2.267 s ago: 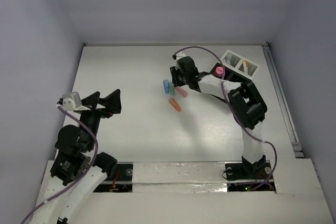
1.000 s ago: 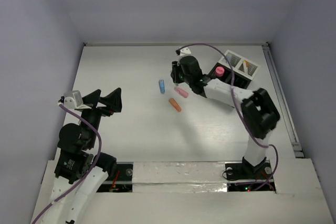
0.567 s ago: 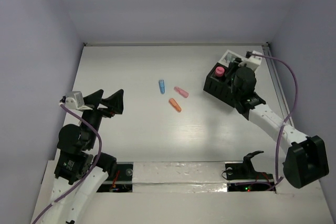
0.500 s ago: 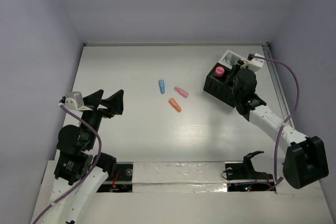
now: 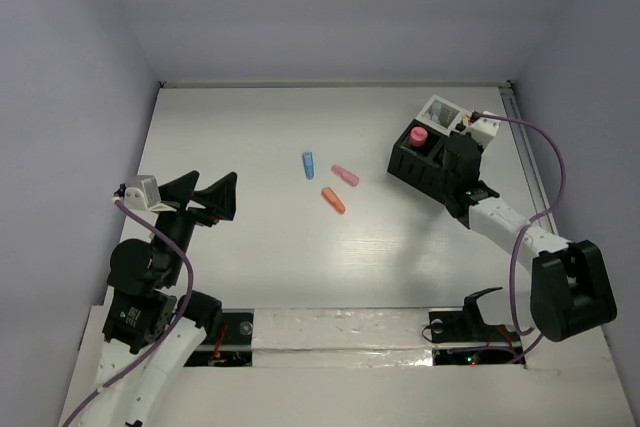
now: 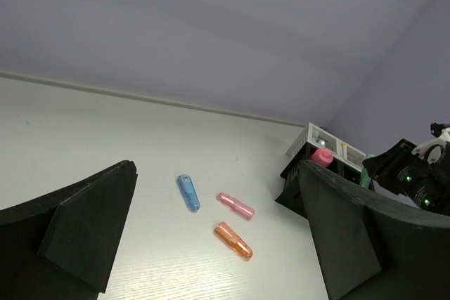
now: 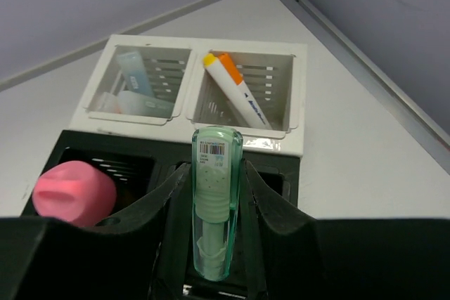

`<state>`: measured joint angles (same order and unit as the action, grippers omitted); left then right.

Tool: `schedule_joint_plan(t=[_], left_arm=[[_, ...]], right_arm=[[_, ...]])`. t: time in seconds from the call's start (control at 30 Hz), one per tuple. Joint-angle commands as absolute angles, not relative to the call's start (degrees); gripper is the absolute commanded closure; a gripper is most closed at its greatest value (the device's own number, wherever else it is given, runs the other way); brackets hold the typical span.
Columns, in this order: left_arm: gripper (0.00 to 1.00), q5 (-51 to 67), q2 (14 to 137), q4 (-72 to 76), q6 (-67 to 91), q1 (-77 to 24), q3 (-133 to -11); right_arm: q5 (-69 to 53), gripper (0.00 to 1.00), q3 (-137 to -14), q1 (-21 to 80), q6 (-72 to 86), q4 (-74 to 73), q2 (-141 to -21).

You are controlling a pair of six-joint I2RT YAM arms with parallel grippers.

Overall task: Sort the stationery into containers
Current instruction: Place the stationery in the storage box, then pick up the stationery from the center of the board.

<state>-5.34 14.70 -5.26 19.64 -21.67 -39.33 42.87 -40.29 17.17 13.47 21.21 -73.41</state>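
Note:
My right gripper (image 7: 216,173) is shut on a green cylinder (image 7: 216,201) and holds it over the black box (image 7: 84,149), just short of the white two-cell tray (image 7: 176,114). The tray holds a white marker with a yellow end, an orange marker (image 7: 235,93) and pale items. A pink stub (image 7: 74,191) stands in the box's left cell. In the top view the right gripper (image 5: 462,152) is above the black box (image 5: 415,177). A blue piece (image 5: 309,164), a pink piece (image 5: 345,176) and an orange piece (image 5: 334,200) lie mid-table. My left gripper (image 5: 205,197) is open and empty at the near left; its view shows those pieces (image 6: 188,192).
A metal rail (image 5: 535,187) runs along the table's right edge. Grey walls close in the back and sides. The white tray (image 5: 455,119) sits at the far right corner of the box.
My right arm lifted the green cylinder from the group mid-table and swung right with it to above the black box. The left arm has not moved.

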Motion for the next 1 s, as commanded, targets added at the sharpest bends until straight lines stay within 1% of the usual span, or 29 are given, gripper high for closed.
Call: schedule_joint_plan(t=[0.0, 0.03, 0.07, 0.13, 0.17, 0.23, 0.27, 0.33, 0.37, 0.47, 0.57, 0.63, 0.7, 0.73, 0.77, 0.83, 0.97], left_arm=[[0.01, -4.5, 14.7, -1.4, 19.9, -21.8, -39.0], [0.01, -4.4, 14.8, -1.4, 19.8, -21.8, -39.0], [0.01, -4.4, 14.9, -1.4, 19.8, -21.8, -39.1], [0.01, -4.2, 15.0, -1.4, 19.8, -21.8, -39.0], [0.01, -4.2, 15.2, -1.3, 19.8, -21.8, -39.1], [0.01, -4.1, 15.4, -1.3, 19.9, -21.8, -39.0], [0.01, -4.1, 15.4, -1.3, 19.8, -21.8, -39.0], [0.01, -4.1, 15.6, -1.4, 19.8, -21.8, -39.0], [0.01, -4.0, 15.8, -1.4, 19.9, -21.8, -39.0], [0.01, -3.9, 16.3, -1.5, 19.8, -21.8, -39.1], [0.01, -3.6, 16.8, -1.4, 19.9, -21.8, -39.2], [0.01, -3.6, 17.1, -1.4, 19.8, -21.3, -39.1], [0.01, -3.7, 17.3, -1.6, 19.8, -21.3, -39.1], [0.01, -3.6, 17.5, -1.6, 19.8, -21.3, -39.2], [0.01, -3.5, 17.5, -1.6, 19.8, -21.3, -39.2], [0.01, -3.7, 17.6, -1.6, 19.8, -20.7, -39.2], [0.01, -3.8, 17.8, -1.8, 19.8, -20.7, -39.2]], right_arm=[[45.9, 0.82, -40.8, 16.3, 12.5, 25.9, -74.4], [45.8, 0.76, -40.8, 16.3, 12.1, 26.4, -74.7], [45.4, 0.63, -41.2, 16.3, 12.0, 26.3, -74.9], [44.5, 0.49, -42.0, 16.3, 11.7, 25.4, -75.4], [43.3, 0.38, -42.4, 16.3, 12.0, 24.9, -75.3], [41.6, 0.3, -43.3, 16.3, 12.0, 23.4, -75.0], [38.4, 0.28, -43.7, 16.3, 12.6, 22.8, -74.0], [35.0, 0.25, -44.5, 16.3, 13.3, 21.5, -72.9], [30.7, 0.24, -45.3, 17.5, 13.8, 21.2, -72.1], [26.6, 0.23, -47.4, 20.7, 13.6, 19.8, -72.3], [20.1, 0.24, -51.9, 26.8, 13.2, 17.8, -76.5], [16.9, 0.24, -55.4, 32.3, 12.4, 15.1, -82.6], [14.7, 0.22, -61.5, 35.4, 12.0, 12.8, -87.5], [13.2, 0.22, -63.5, 37.6, 11.7, 11.4, -92.2], [11.7, 0.19, -67.2, 38.6, 11.4, 10.7, -94.7], [10.8, 0.19, -71.3, 40.2, 10.9, 7.7, -101.6], [10.5, 0.18, -81.2, 42.6, 10.1, 1.9, -111.4]])
